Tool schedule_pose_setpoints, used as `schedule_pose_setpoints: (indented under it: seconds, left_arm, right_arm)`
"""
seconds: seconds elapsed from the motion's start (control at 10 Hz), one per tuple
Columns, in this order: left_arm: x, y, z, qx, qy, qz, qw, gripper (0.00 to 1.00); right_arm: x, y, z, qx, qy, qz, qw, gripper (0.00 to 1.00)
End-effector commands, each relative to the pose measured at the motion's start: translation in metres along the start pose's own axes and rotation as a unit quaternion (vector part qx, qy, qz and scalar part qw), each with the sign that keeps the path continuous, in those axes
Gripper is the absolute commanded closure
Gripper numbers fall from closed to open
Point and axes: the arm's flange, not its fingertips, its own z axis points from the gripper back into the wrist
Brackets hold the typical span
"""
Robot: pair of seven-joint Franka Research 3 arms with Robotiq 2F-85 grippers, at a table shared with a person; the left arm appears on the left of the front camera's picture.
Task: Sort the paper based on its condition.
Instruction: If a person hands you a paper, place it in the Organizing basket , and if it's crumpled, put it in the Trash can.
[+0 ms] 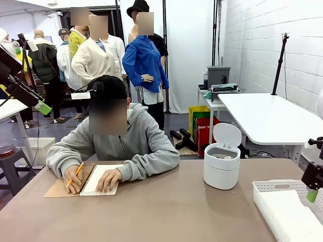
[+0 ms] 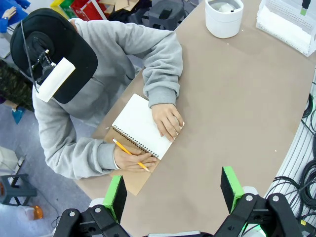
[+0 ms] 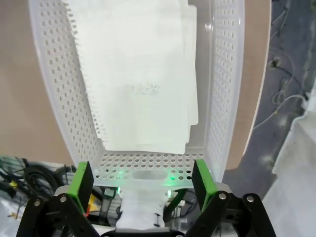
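Paper (image 3: 143, 74) in basket (image 3: 217, 98), perhaps faintly marked

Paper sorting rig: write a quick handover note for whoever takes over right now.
Left gripper: open, empty, hovering above the table near the person's notebook.
Right gripper: open, empty, above one end of the basket.
Paper: a flat stack of sheets lies in the basket.
Person: one hand holds a pencil, the other hand rests on the open page.
Done: some sheets in the basket.
Left: no sheet offered yet; probably wait. The white bin stands with its lid up.
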Motion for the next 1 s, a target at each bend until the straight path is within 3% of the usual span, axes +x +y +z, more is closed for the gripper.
schedule_pose_setpoints:
  seconds: [0.0, 0.2, 0.3, 0.9]
  left_arm:
    - [-0.001, 0.000, 0.000, 0.001, 0.000, 0.000, 1.000, 0.00]
    - [-0.001, 0.000, 0.000, 0.001, 0.000, 0.000, 1.000, 0.00]
    - [-0.001, 0.000, 0.000, 0.001, 0.000, 0.000, 1.000, 0.00]
    - [-0.001, 0.000, 0.000, 0.001, 0.000, 0.000, 1.000, 0.00]
  right_arm:
    - [-0.024, 0.013, -0.006, -0.015, -0.012, 0.025, 1.000, 0.00]
    - [-0.021, 0.025, 0.009, -0.018, -0.023, 0.018, 0.999, 0.00]
    - [-0.007, 0.014, 0.014, -0.007, -0.018, 0.020, 1.000, 0.00]
    - [-0.009, 0.015, 0.016, -0.005, -0.020, 0.021, 1.000, 0.00]
